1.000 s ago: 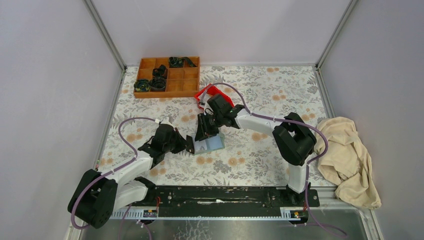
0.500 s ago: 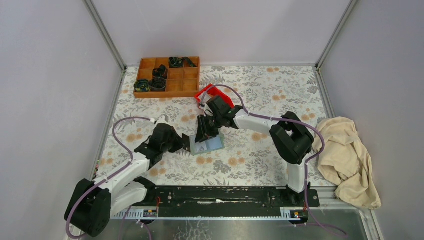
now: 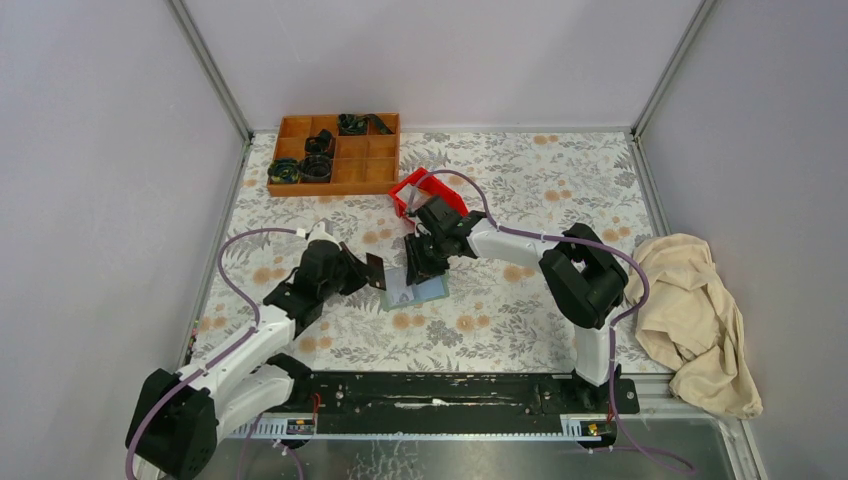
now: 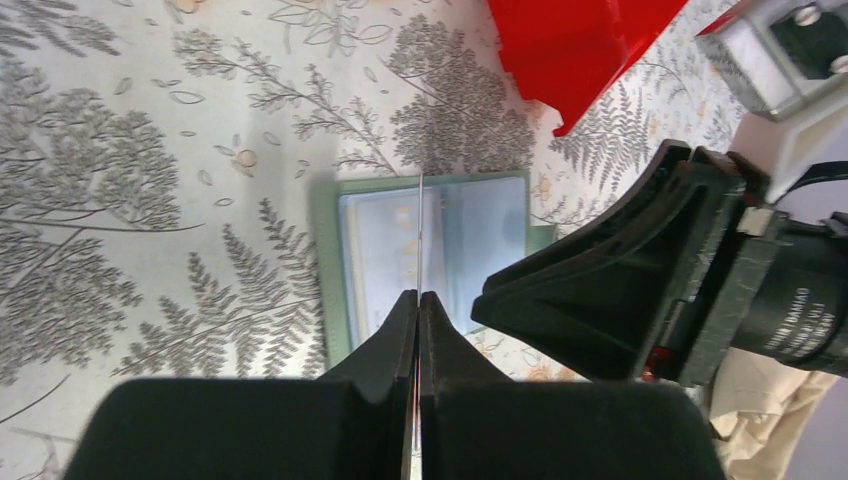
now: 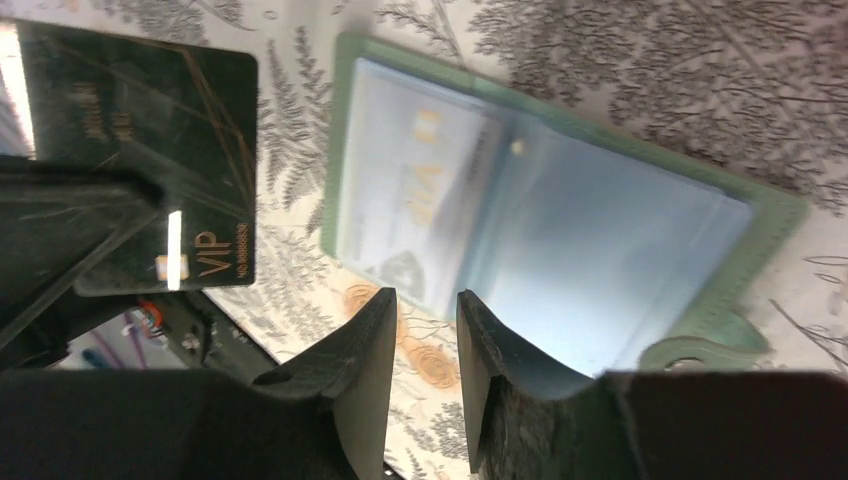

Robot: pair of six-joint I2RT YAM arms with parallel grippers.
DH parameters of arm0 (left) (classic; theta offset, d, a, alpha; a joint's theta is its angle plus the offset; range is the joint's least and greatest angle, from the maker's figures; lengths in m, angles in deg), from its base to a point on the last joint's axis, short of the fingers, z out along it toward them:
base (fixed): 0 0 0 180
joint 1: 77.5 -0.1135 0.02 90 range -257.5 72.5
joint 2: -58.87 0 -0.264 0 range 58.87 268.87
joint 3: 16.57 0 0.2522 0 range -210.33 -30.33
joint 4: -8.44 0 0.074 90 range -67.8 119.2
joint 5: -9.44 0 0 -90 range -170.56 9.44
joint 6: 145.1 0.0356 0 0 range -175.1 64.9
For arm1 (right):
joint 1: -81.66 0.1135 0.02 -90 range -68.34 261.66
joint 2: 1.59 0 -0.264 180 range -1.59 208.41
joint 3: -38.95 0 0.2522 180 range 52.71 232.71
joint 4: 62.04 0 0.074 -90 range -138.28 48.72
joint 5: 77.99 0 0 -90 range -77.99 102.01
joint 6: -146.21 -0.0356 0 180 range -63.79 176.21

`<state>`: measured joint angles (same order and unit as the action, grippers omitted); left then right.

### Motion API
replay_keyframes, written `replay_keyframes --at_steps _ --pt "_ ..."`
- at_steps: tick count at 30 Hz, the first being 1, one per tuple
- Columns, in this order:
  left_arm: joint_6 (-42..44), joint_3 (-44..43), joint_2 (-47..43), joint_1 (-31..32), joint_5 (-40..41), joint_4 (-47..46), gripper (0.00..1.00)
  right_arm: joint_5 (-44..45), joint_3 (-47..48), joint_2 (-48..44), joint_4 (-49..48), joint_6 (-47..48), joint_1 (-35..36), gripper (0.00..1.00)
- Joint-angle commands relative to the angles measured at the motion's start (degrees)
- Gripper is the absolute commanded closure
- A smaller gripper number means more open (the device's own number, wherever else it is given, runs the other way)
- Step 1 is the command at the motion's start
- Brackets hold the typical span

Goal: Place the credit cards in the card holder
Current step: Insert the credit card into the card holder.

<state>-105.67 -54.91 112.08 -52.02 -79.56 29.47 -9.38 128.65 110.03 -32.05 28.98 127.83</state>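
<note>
Left wrist: card [image 4: 420,240] edge-on, pointing at holder [image 4: 325,290].

The top view looks down from high above and behind the arm bases, facing the far wall. It takes in the whole desk [image 3: 560,190] from well back.

The left wrist camera sits close behind the left gripper [image 4: 418,295] and looks along its fingers toward the far right. The card holder [image 4: 375,250] is in the middle of its view, the red bin [image 4: 570,45] at the far edge and the right gripper [image 4: 620,290] on the right.

The right wrist camera hangs nearer still behind its own gripper, looking steeply down toward the near left.

Both wrist views share the card holder and the dark card [image 5: 150,150], which the left wrist view sees edge-on. The top view shows the same spot at mid-desk.
</note>
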Motion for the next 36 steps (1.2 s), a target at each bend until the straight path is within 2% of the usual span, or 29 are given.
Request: replay_keyframes --at_steps 1,8,15,29,36 --pt "-2.73 -0.84 2.48 1.16 -3.63 -9.8 1.0 9.11 -0.12 -3.21 4.77 3.95 0.07 0.65" --pt "-7.36 2.74 6.29 5.44 -2.46 -20.71 1.0 14.68 -1.85 -4.22 6.56 5.48 -1.94 0.68" --pt "-10.01 4.6 9.86 10.57 0.94 -25.79 1.0 18.67 -3.05 -5.17 8.0 6.33 -3.46 0.7" --pt "-17.57 9.83 9.3 18.61 15.03 -27.3 1.0 17.71 -5.26 -4.4 8.11 6.22 -4.47 0.7" --pt "-20.05 12.89 12.51 20.19 17.51 -34.44 1.0 16.24 -5.45 -3.71 8.29 5.95 -4.51 0.7"
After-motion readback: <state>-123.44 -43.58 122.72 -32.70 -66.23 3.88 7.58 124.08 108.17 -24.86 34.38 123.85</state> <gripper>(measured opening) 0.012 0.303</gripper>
